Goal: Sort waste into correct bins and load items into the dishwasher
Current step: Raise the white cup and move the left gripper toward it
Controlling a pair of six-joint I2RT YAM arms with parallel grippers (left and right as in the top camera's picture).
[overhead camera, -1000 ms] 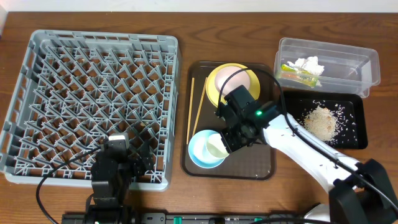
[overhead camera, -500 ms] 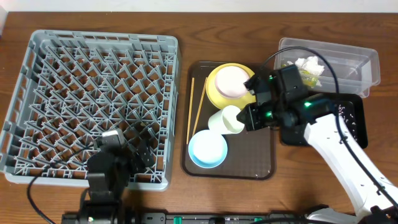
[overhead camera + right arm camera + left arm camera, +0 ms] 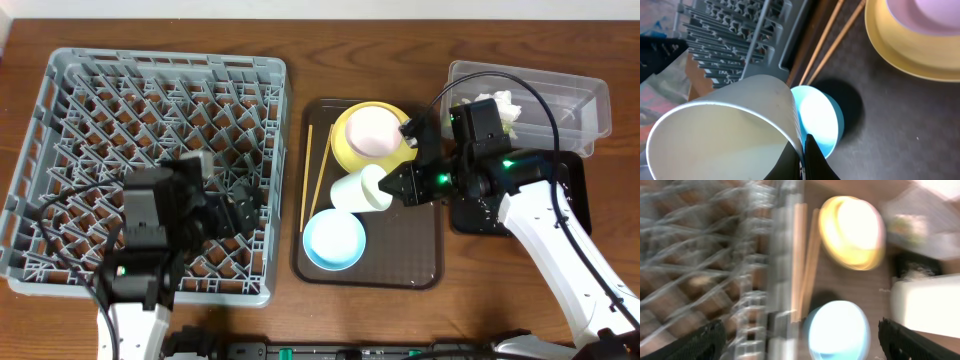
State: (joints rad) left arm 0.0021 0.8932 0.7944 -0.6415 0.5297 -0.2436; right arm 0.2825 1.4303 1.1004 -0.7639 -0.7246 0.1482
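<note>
grey dish rack (image 3: pixel 150 100), left gripper (image 3: pixel 243 205) held over its right part, fingers seemingly spread, wrist view blurred; chopsticks (image 3: pixel 318 185) laid on brown tray (image 3: pixel 410 250); above it cream cup (image 3: pixel 360 190) tipped sideways, rim pinched by right gripper (image 3: pixel 400 185)

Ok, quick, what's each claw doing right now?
Left claw: open, holding nothing.
Right claw: closed on the rim of the small cream-white cup.

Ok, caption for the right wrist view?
Right gripper holds small cream-white cup by its rim, beside light blue bowl on dark brown tray.
</note>
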